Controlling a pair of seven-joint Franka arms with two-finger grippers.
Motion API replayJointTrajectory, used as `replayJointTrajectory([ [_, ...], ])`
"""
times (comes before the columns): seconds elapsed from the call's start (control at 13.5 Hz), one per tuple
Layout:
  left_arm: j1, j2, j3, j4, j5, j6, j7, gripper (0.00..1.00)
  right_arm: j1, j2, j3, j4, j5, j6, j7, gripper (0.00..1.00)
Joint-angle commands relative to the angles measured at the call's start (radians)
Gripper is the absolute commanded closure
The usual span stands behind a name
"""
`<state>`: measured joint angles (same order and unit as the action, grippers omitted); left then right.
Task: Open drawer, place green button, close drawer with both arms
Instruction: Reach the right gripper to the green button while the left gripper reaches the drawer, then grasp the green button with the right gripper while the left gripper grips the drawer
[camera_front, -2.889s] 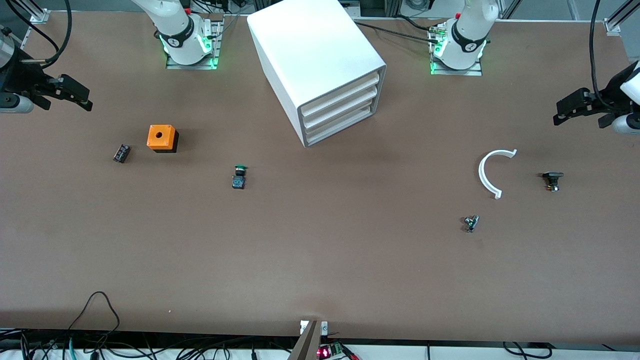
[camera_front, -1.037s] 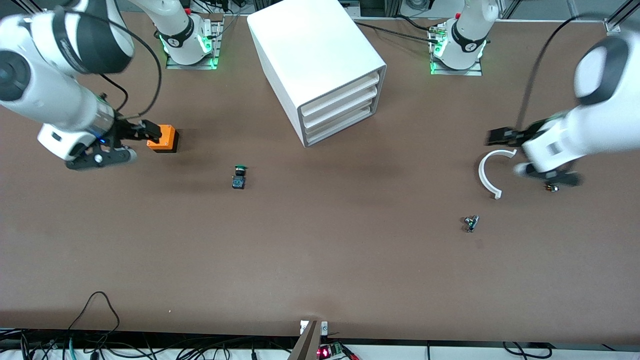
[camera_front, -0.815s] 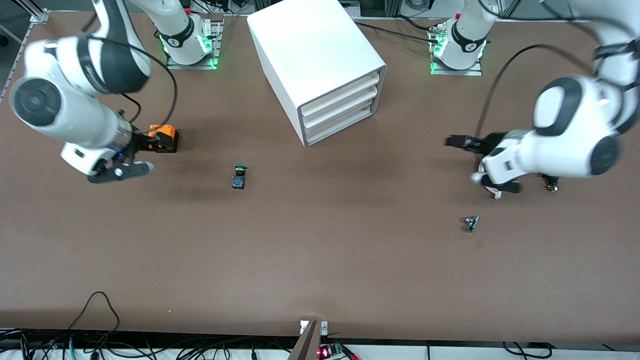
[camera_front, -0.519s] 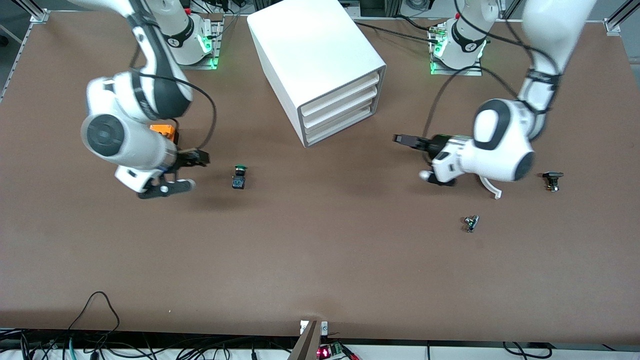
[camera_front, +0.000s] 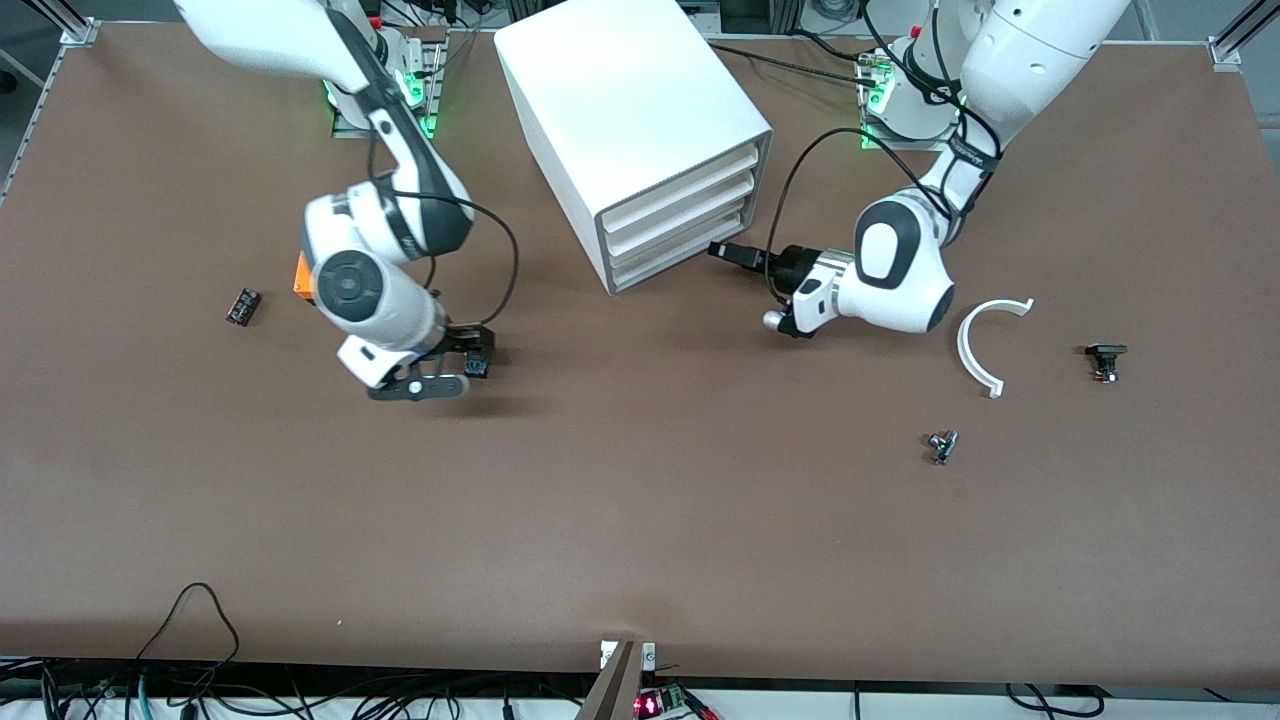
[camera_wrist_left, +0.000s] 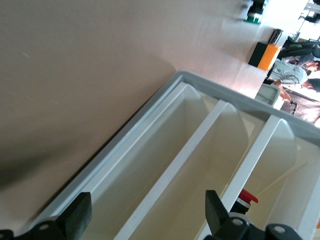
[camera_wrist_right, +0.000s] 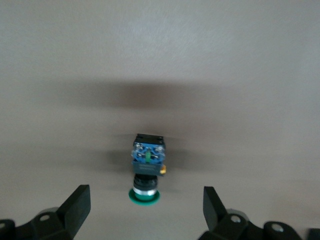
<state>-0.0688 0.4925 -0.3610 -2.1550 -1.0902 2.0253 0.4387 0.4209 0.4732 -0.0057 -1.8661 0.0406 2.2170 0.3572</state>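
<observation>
While both white arms reach out over the brown table (camera_front: 640, 520), everything on it lies loose. At the right arm's end sits a small black component (camera_front: 243, 305); beside it an orange box (camera_front: 301, 277) is mostly hidden by the right arm (camera_front: 360, 275). The right gripper (camera_front: 455, 362) hangs low over the tiny push-button with the round green cap, black body and bluish base (camera_wrist_right: 147, 170), its black fingers (camera_wrist_right: 75, 207) spread wide on either side and touching nothing. That button lies on its side on the bare table, nearer the front camera than the large white box-shaped cabinet with the grey front frame (camera_front: 640, 130).

All three shallow white tray drawers appear pushed in, the lowest drawer (camera_front: 680, 262) among them. The left gripper (camera_front: 745, 258) hovers just in front of the cabinet's face, jaws released and empty; from its wrist camera the trays fill the lower right of the view, though I cannot tell whether a fingertip touches the frame.

Toward the left arm's end lie a white curved plastic arc (camera_front: 980, 340), a small silvery-green part (camera_front: 941, 446) nearer the front camera, and a black-capped part (camera_front: 1104, 360).
</observation>
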Motion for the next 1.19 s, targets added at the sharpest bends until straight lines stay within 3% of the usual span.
replayJointTrajectory([
  [0.0,-0.025,0.015,-0.009,-0.009,-0.048,0.016,0.029,0.01,0.007,0.034,0.001,-0.016,0.01,0.053,0.069,0.0],
  [0.3,-0.04,0.034,-0.022,-0.028,-0.05,0.021,0.029,0.04,0.007,0.088,0.001,-0.016,0.013,0.096,0.072,0.0],
  [0.59,-0.045,0.055,-0.102,-0.048,-0.08,0.14,0.029,0.16,0.007,0.114,0.001,-0.016,0.002,0.113,0.111,0.02],
  [0.67,-0.052,0.06,-0.108,-0.052,-0.094,0.16,0.029,0.34,0.009,0.116,0.001,-0.016,-0.001,0.115,0.105,0.09],
  [0.81,-0.054,0.058,-0.108,-0.052,-0.094,0.162,0.029,1.0,0.015,0.116,0.001,-0.015,-0.002,0.113,0.097,0.31],
  [0.96,-0.042,0.051,-0.101,-0.048,-0.086,0.164,0.026,1.0,0.015,0.116,0.001,-0.013,-0.002,0.112,0.091,0.49],
  [1.11,-0.02,0.032,-0.034,-0.02,-0.083,0.167,0.029,1.0,0.015,0.122,0.0,-0.008,-0.001,0.112,0.079,0.61],
])
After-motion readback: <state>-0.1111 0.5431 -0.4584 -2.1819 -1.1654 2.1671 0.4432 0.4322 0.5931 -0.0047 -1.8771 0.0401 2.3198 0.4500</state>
